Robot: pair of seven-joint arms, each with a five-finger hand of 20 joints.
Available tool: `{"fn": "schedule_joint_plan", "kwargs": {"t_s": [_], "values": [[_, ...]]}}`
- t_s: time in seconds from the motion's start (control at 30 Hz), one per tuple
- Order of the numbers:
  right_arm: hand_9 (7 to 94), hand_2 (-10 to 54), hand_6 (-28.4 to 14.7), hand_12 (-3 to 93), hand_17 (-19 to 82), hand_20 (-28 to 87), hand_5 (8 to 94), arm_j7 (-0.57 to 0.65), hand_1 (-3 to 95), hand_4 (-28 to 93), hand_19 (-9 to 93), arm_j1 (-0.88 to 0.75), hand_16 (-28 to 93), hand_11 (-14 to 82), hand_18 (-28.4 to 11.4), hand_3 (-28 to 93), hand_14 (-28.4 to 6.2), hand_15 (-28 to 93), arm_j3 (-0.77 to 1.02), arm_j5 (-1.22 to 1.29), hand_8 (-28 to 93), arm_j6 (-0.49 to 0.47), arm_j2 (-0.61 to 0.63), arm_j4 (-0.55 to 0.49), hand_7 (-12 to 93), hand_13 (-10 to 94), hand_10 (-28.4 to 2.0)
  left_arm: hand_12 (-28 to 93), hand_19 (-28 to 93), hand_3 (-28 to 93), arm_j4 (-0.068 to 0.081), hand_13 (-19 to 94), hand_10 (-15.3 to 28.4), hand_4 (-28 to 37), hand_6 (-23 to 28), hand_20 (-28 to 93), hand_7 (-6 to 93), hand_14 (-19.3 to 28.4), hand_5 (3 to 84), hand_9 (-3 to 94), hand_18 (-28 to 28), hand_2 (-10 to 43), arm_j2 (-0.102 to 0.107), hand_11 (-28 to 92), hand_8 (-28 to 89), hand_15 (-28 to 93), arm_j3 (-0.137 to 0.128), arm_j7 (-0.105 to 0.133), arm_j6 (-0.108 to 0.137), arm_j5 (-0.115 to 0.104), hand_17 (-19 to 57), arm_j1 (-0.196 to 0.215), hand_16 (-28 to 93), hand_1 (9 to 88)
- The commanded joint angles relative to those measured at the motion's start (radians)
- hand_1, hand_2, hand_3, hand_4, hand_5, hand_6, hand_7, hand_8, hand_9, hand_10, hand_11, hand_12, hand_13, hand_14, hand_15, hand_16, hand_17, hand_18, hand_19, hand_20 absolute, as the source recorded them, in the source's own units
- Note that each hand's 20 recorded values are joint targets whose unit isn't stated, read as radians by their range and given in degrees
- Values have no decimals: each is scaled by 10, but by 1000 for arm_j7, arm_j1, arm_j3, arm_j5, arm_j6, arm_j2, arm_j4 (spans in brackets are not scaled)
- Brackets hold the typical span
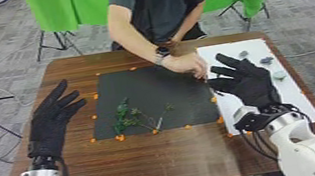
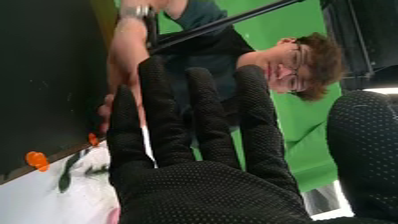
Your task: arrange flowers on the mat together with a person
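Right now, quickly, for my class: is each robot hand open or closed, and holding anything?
Left hand: open, holding nothing.
Right hand: open, fingers extended, holding nothing.

I have room across the near part of the table. A person's hand blocks me beside the right hand; green stems obstruct the near mat.

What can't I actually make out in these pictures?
- Head view: whether the person's hand holds anything; the fingertips are too small.
- Head view: what plants the green sprigs on the black mat are; too small.
- Right wrist view: what the pink thing is; the picture's edge and the robot's right hand cut it off.
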Motion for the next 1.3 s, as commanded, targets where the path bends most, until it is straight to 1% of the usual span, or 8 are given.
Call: {"fn": "schedule_joint_plan", "kwargs": {"t_s": [0.03, 0.13, 0.17, 0.63, 0.8, 0.9, 1.2, 1.3], "values": [[451, 124, 25, 143, 29, 182, 444, -17, 116, -273, 462, 0, 160, 68, -245, 803, -205, 295, -14, 11, -124, 10, -24, -2, 140, 371, -148, 90, 501, 765, 5, 322, 176, -283, 53, 169, 81, 256, 384, 385, 267, 56, -5, 195, -79, 393, 2, -11, -1, -1, -73, 2, -53, 212], [452, 124, 25, 143, 29, 183, 445, -21, 115, -272, 464, 4, 160, 69, -246, 805, -206, 299, -19, 13, -125, 17, -29, -3, 140, 373, -147, 91, 502, 765, 5, 322, 177, -283, 53, 169, 81, 257, 385, 387, 266, 56, -7, 196, -79, 396, 1, -15, 0, -1, -73, -1, -52, 213], [453, 123, 26, 143, 29, 183, 446, -19, 116, -271, 464, 9, 159, 69, -246, 807, -206, 300, -18, 14, -125, 11, -31, 0, 141, 374, -148, 91, 503, 765, 4, 323, 178, -283, 53, 170, 81, 258, 385, 388, 266, 56, 1, 197, -79, 398, 4, -5, 7, -8, -73, 1, -52, 214], [461, 116, 24, 142, 31, 185, 454, -13, 123, -267, 469, 1, 156, 75, -248, 816, -206, 309, -12, 0, -127, 13, -27, -2, 145, 379, -147, 91, 504, 771, 5, 322, 178, -283, 55, 171, 81, 258, 387, 389, 265, 54, -14, 200, -79, 402, -5, -33, -4, 2, -72, -11, -55, 220], [461, 112, 24, 143, 33, 186, 454, -17, 125, -266, 471, -1, 157, 76, -248, 819, -205, 318, -11, -7, -128, 18, -26, -3, 146, 381, -149, 91, 505, 771, 5, 321, 179, -283, 55, 171, 81, 259, 387, 390, 265, 54, -17, 200, -79, 403, -7, -39, -12, 6, -72, -14, -55, 220], [465, 109, 24, 144, 33, 186, 455, -13, 126, -265, 473, 0, 156, 80, -249, 822, -205, 323, -13, -6, -128, 23, -24, -4, 147, 383, -150, 93, 505, 771, 2, 314, 179, -283, 55, 172, 82, 265, 387, 388, 264, 54, -15, 202, -78, 420, -7, -34, -8, 5, -73, -9, -50, 220], [474, 103, 25, 147, 37, 189, 457, -9, 130, -265, 480, 1, 154, 92, -250, 826, -204, 347, -10, -42, -128, 41, -24, -11, 149, 391, -155, 98, 507, 771, 2, 300, 181, -283, 56, 176, 85, 273, 388, 385, 263, 53, -25, 207, -78, 460, -12, -52, -18, 11, -74, -10, -60, 220], [485, 97, 24, 151, 41, 193, 458, 0, 135, -264, 489, 6, 156, 105, -252, 825, -203, 370, -2, -70, -128, 68, -18, -15, 150, 397, -160, 98, 507, 770, 1, 299, 181, -283, 56, 177, 85, 274, 388, 384, 263, 53, -25, 208, -78, 463, -12, -49, -15, 11, -74, -8, -62, 221]]}}
